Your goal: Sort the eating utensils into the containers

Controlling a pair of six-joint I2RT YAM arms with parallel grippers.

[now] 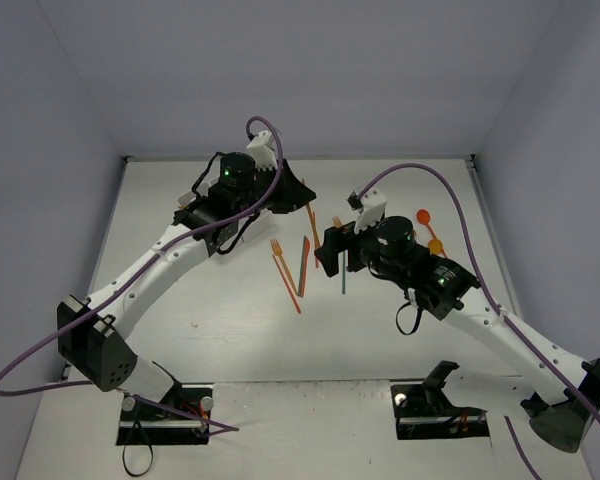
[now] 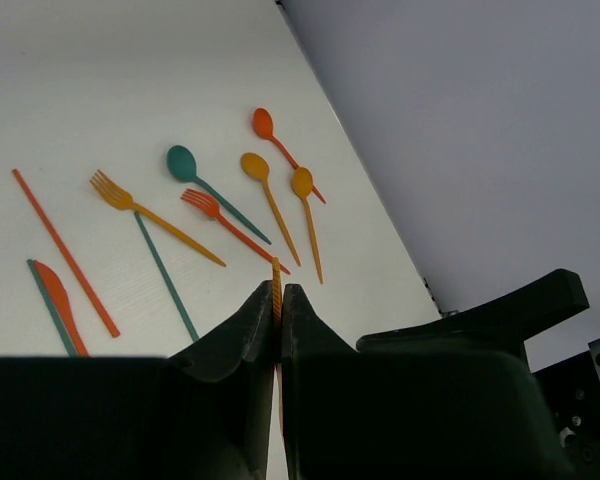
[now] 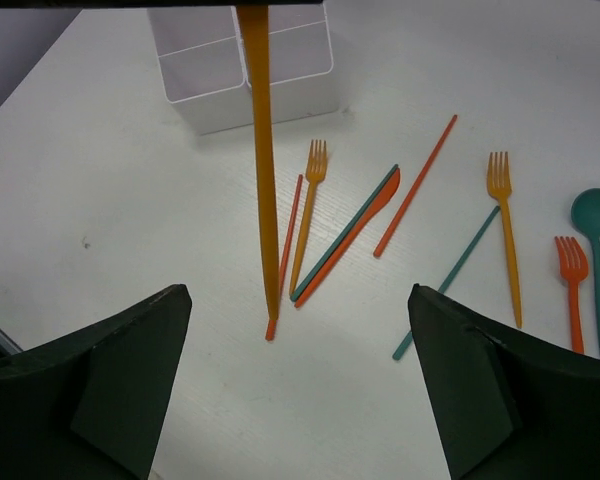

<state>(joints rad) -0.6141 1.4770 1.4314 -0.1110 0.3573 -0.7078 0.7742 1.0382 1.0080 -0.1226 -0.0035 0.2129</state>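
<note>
The smooth white table carries a white thin-walled plastic tray that is mostly lost to me. From overhead the left arm's black head covers it, and the right wrist view cuts it off after two square compartments. The left gripper is pinched tight on a slim orange plastic utensil held roughly level in the air just beside the tray, its head hidden. The right gripper stands spread wide near the tray, holding nothing. Out from the tray lie an orange fork, a thin teal utensil against a red-orange knife, and farther off a round-bowled teal spoon.
</note>
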